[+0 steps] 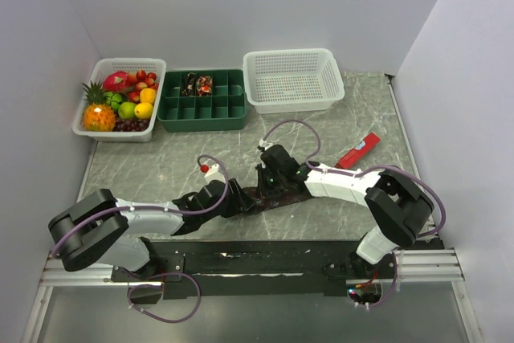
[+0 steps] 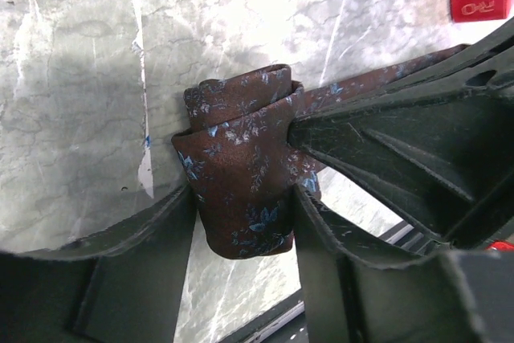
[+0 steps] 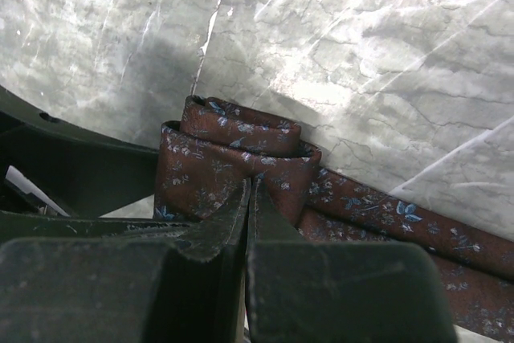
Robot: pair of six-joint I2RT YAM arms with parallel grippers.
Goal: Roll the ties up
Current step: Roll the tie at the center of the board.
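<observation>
a brown tie (image 1: 273,197) with small blue flowers is found near the middle of the desk (image 1: 161,166), slightly toward 6 o'clock, where the two arms meet. one end is wound into a loose roll. the unrolled rest is laid flat on the marble and runs off toward 3 o'clock, under the right arm.

in the left wrist view the roll of the tie (image 2: 241,182) is clasped between the left fingers (image 2: 181,230), one pressed against each side of it. the right fingers (image 2: 377,142) are seen coming in from 3 o'clock, with their tip set against the middle of the roll. in the right wrist view the right fingers (image 3: 217,222) are clenched fully together and their tip is pushed against the folds of the tie (image 3: 233,158). whether any cloth is pinched between them cannot be told.

along the far edge of the desk three containers are lined up. a fruit basket (image 1: 87,122) is placed at 11 o'clock, a green tray (image 1: 173,118) at 12 o'clock and a white basket (image 1: 257,98) at 1 o'clock. dark rolled ties (image 1: 197,84) with red flecks are held in back-row compartments of the tray. a red bar (image 1: 359,150) is laid flat at 3 o'clock, well apart from the tie.
</observation>
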